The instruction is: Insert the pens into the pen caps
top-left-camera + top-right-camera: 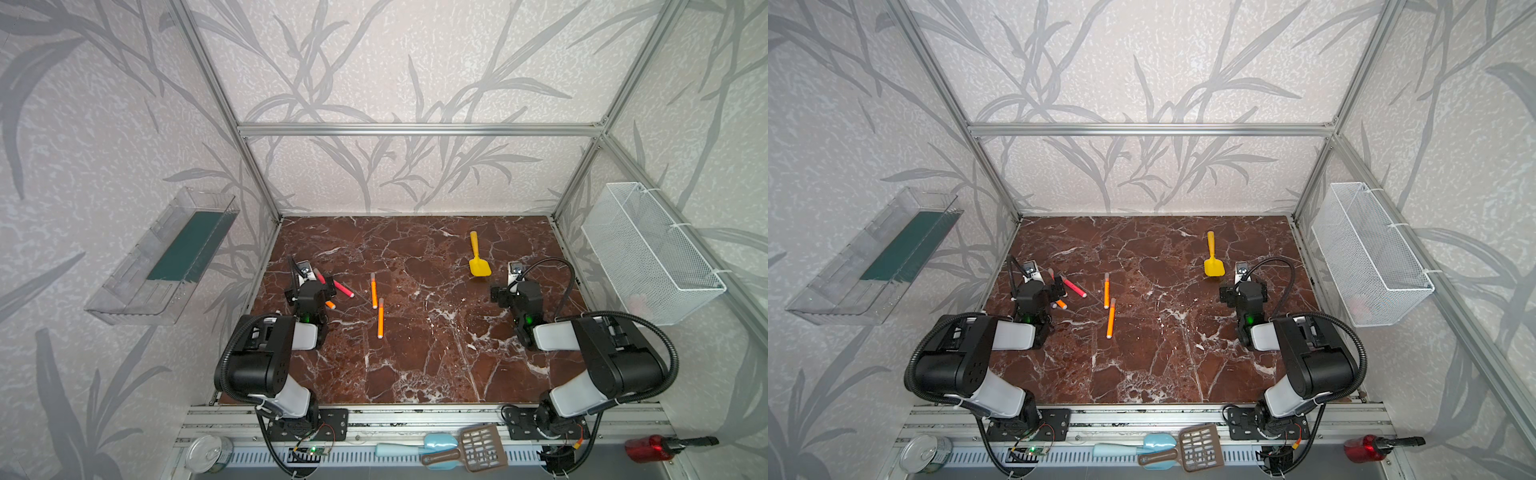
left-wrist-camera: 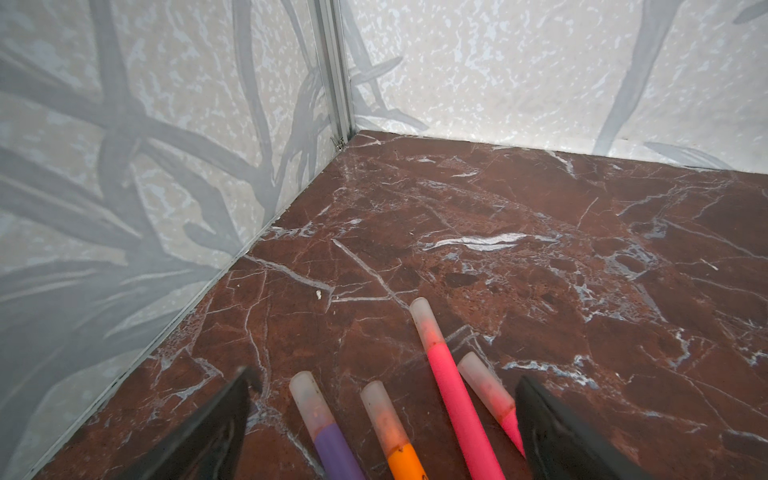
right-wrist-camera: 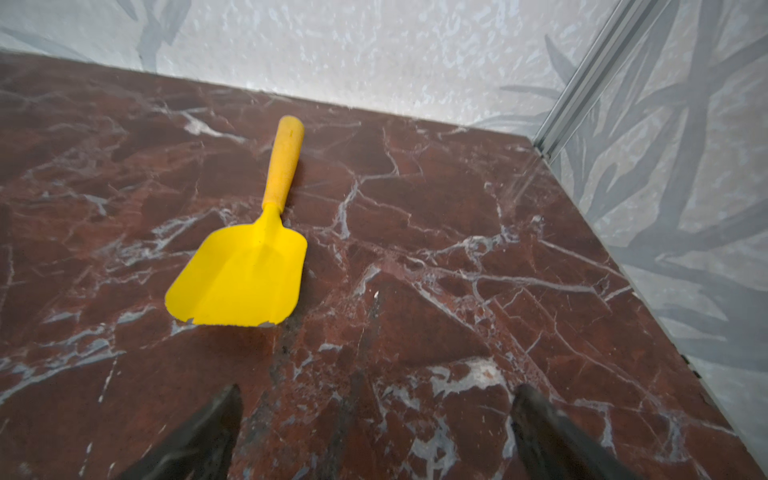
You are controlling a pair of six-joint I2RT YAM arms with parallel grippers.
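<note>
Two grippers, both spread wide, neither holding anything. The left gripper (image 2: 384, 378) hung low over the left side of the table (image 1: 415, 365). The right gripper (image 3: 378, 390) sat over bare marble on the right.

Four pens lay fanned under the left jaws in the left wrist view: purple pen (image 2: 336, 449), orange pen (image 2: 405, 459), long pink pen (image 2: 453, 399) and short-showing pink pen (image 2: 513, 428), the last just beside one finger. Each carried a translucent pen cap (image 2: 424, 324) on its far end, so those four looked done.

Further out toward centre, the nearer orange pen (image 1: 380, 318) and farther orange pen (image 1: 374, 291) lay almost end to end, well apart from the cluster. They showed pale ends in both top views, too small to confirm the caps were seated. I saw no loose cap.

Farthest back on the right was the yellow shovel (image 1: 478, 259), not part of the job.

Handling, my read: the pens were light, stiff, smooth round plastic, so they'd roll or squirt out of an off-centre pinch. Take the barrel mid-length, jaws across the axis, clear of the cap. The caps looked short, thin and probably push-fit. Pinch them lightly on the sides and press along the axis only.
</note>
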